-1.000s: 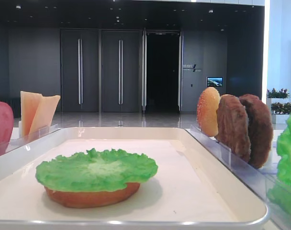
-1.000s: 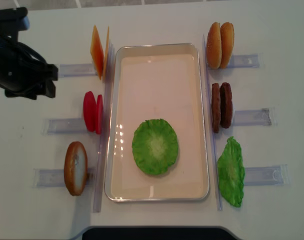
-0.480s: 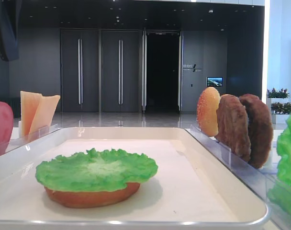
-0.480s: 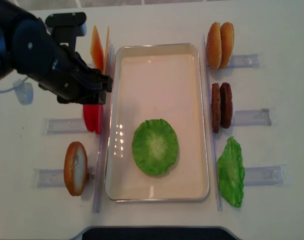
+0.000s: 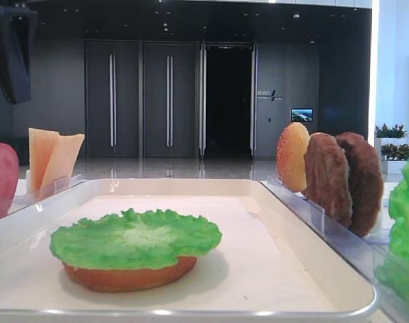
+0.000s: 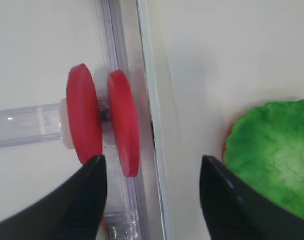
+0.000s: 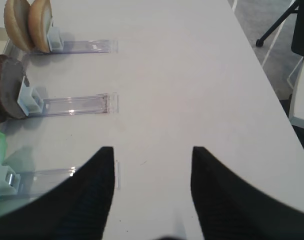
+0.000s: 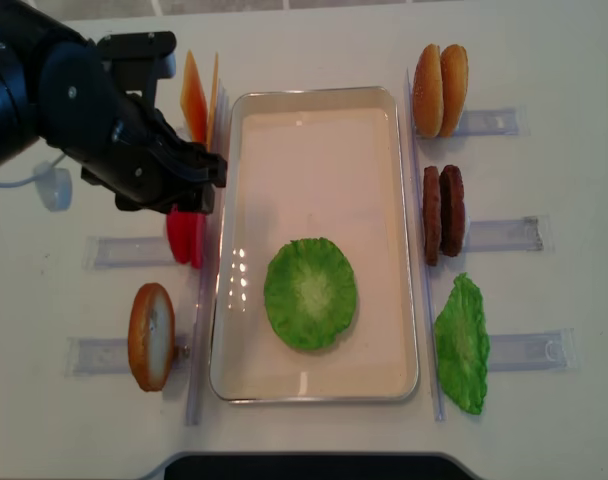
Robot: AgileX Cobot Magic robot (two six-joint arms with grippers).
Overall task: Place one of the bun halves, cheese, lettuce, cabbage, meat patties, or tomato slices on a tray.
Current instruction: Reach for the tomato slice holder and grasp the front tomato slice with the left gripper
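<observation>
The white tray holds a lettuce leaf lying on a flat bun base. Two red tomato slices stand on edge in a clear rack just left of the tray. My left gripper hangs open above them, one finger over the outer slice, the other over the tray floor. It holds nothing. From overhead the left gripper covers the tops of the tomato slices. My right gripper is open over bare table, right of the racks.
Cheese slices stand behind the tomatoes and a bun half in front of them. Right of the tray stand two bun halves, two meat patties and a second lettuce leaf, all in clear racks.
My left arm swung in from the far left edge to above the tomato slices, and its jaws opened wider. Nothing on the table moved.
</observation>
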